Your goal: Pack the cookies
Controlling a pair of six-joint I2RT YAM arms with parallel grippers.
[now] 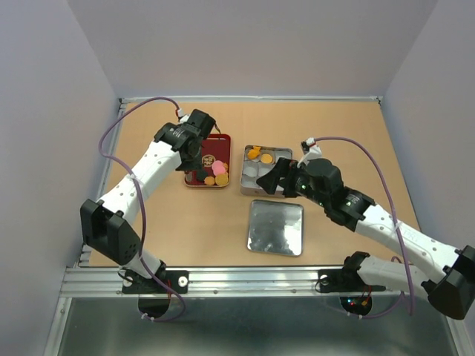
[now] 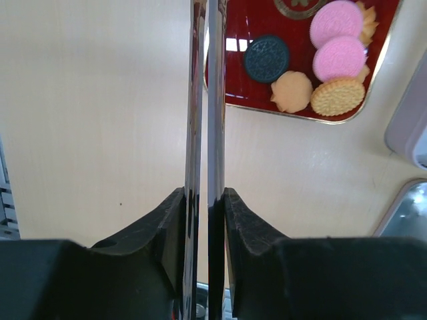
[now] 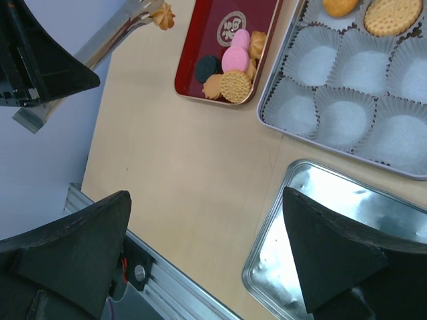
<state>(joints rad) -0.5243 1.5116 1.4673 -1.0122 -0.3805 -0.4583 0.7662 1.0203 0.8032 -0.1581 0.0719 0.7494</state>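
Several cookies, pink, dark and yellow, lie on a red tray left of the tin. Two cookies sit in the tin's paper cups. My left gripper is shut on metal tongs, whose blades run up out of the left wrist view. In the right wrist view the tongs pinch a small orange cookie at their tips, above the table beside the red tray. My right gripper hangs open and holds nothing, over the front right part of the tin.
The tin's shiny lid lies flat in front of the tin. A metal rail runs along the table's near edge. Grey walls close in the table on three sides.
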